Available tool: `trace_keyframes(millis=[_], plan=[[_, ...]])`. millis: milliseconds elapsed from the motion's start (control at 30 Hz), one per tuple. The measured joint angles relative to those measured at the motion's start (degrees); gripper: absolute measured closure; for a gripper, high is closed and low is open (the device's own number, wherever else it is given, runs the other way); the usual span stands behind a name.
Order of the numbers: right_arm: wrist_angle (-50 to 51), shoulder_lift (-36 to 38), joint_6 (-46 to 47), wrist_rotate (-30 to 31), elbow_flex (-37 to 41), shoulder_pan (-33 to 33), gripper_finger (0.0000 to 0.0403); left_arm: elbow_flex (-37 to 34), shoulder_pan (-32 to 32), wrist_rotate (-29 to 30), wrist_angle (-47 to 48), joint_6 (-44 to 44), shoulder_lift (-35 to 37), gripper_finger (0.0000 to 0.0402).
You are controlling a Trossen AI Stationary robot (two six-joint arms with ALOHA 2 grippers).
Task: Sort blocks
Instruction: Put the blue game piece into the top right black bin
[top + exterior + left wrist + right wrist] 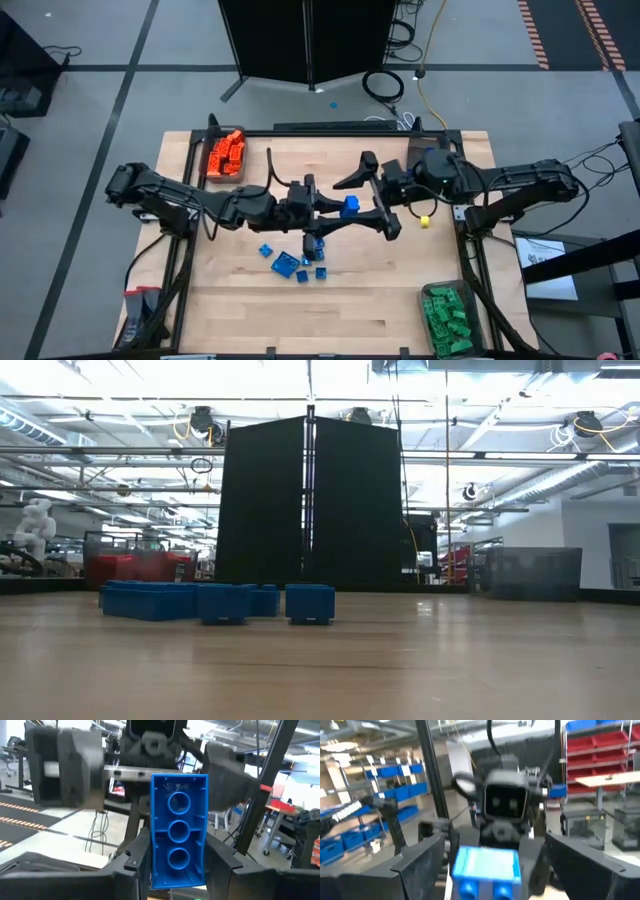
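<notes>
- The left gripper (172,865) is clamping a blue brick (178,837) by its long sides, holding it up above the table's middle.
- The right gripper (385,195) is standing wide open around that brick, facing the left one (apparently a handover), gripping nothing.
- The brick is looking light, rigid and slick; I judge the flat side walls the best hold.
- More blue bricks (285,263) are lying just below both grippers.

We find an industrial robotics lab or workshop. A wooden bench (300,310) stands on a grey floor marked with hazard-striped tape (533,35). Behind a black partition (310,505) we note exposed ceiling ducting (540,480), shelving of red bins (595,742) and blue bins (395,772), and a white robot arm (35,525).
</notes>
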State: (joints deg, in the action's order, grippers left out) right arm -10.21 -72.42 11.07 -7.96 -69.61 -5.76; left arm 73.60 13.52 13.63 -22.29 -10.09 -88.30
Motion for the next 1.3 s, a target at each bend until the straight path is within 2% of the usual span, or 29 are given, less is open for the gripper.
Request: trace_keyframes(millis=[300,433,500,600,733,767,1067,1133,1300], plan=[[2.42,0.04,0.07,0.04,-0.25,0.02,0.0062,0.02,0.11,0.0,0.29,0.36,0.86,0.0279],[2.5,0.04,-0.15,0.25,-0.25,0.02,0.0075,0.02,0.11,0.0,0.12,0.33,0.86,0.0279],[2.48,0.04,-0.61,0.57,-0.25,0.02,0.0095,0.02,0.11,0.0,0.25,0.33,0.86,0.0279],[2.48,0.04,-2.62,0.61,-0.25,0.02,0.0149,0.02,0.11,0.03,0.32,0.31,0.84,0.0279],[3.25,0.13,-3.3,0.29,-0.25,-0.04,0.027,0.02,0.07,0.25,0.64,0.71,0.84,0.0279],[3.72,0.16,-3.68,0.26,-0.26,-0.05,0.0286,0.02,0.07,0.53,0.77,1.19,0.84,0.0279],[4.45,0.28,-5.72,0.46,-0.3,0.0,0.0283,0.02,0.11,1.66,1.4,2.12,0.84,0.0278],[5.13,0.52,-6.95,2.12,-0.26,0.0,0.0283,0.1,0.11,2.69,3.24,1.31,0.86,0.0246],[8.4,4.6,-13.19,13.08,-0.23,0.51,0.0283,0.11,-0.38,12.21,17.95,-6.44,2.35,0.0104]])
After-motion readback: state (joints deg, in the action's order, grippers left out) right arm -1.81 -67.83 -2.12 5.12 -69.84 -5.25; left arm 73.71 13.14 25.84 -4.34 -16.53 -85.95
